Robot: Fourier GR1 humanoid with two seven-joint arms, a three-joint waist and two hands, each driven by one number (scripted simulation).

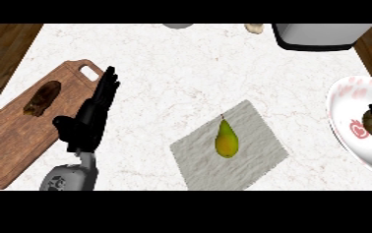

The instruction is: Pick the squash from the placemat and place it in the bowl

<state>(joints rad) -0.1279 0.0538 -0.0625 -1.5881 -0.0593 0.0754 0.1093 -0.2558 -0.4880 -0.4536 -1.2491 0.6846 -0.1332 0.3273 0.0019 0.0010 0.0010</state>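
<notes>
One hand in view only: the left hand [93, 114], black, fingers [109, 82] straight and released, holding nothing. It hangs over the white marbled worktop [174, 65] with the fingertips just beside the handle end of the brown wooden cutting board [29, 138]. A dark brown lumpy item [42, 99] lies on that board, to the left of the fingers. I do not see the right hand at all.

The task's thing, a small yellow-green pear-shaped squash [227, 138], lies on the grey textured cloth placemat [254, 163], well to the right of the fingers and nearer the view's lower edge than the fingertips. Its thin stem end points away from me, the fat end toward me. The white bowl with red pattern [341, 109] sits further right again, cut by the view's edge; something dark rests in it, I cannot tell what.

Judgement: step in hand is the reach, nothing picked yet. The squash and bowl both lie on the right side, so I would bring in the right hand rather than cross the left over. Plan: come down from above, fingers spread, straddle the fat lower half across its short axis, not the tapering neck where it may slip. Watch that the fingertips do not drag the placemat. Lift clear before travelling toward the bowl rim.
</notes>
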